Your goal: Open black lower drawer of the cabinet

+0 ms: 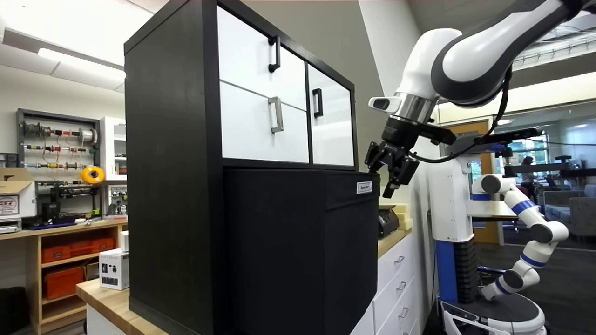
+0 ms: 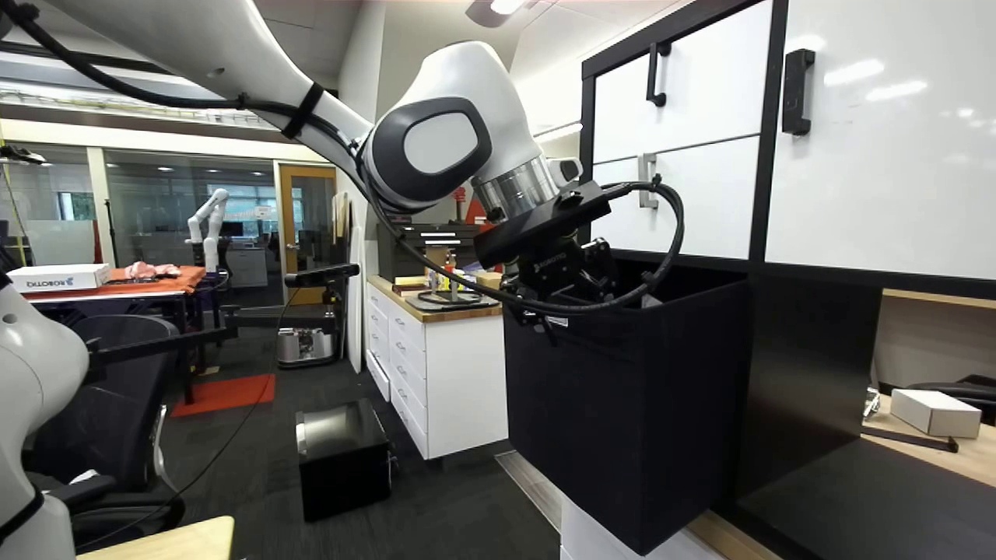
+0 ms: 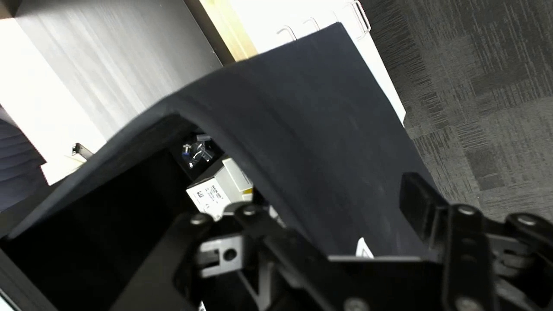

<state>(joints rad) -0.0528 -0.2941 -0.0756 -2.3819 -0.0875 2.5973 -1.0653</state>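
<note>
The black lower drawer (image 1: 284, 251) stands pulled far out of the cabinet (image 1: 170, 163). Its open top and front also show in an exterior view (image 2: 615, 389). A small pale tag-like piece (image 1: 364, 187) is near its top edge. My gripper (image 1: 383, 174) is at the top of the drawer's front wall, fingers spread. In the wrist view my gripper (image 3: 332, 205) has one finger on the inner side of the bent front wall (image 3: 302, 129) and one on the outer side. No grip on the wall is seen. The pale piece is partly hidden there (image 3: 363, 249).
A white box (image 3: 209, 196) and a clear bag of small parts (image 3: 198, 151) lie inside the drawer. The white upper fronts (image 1: 265, 125) with handles are above. White counter drawers (image 2: 459, 381) and a black box (image 2: 342, 459) stand nearby. A cable (image 2: 673, 233) loops by the gripper.
</note>
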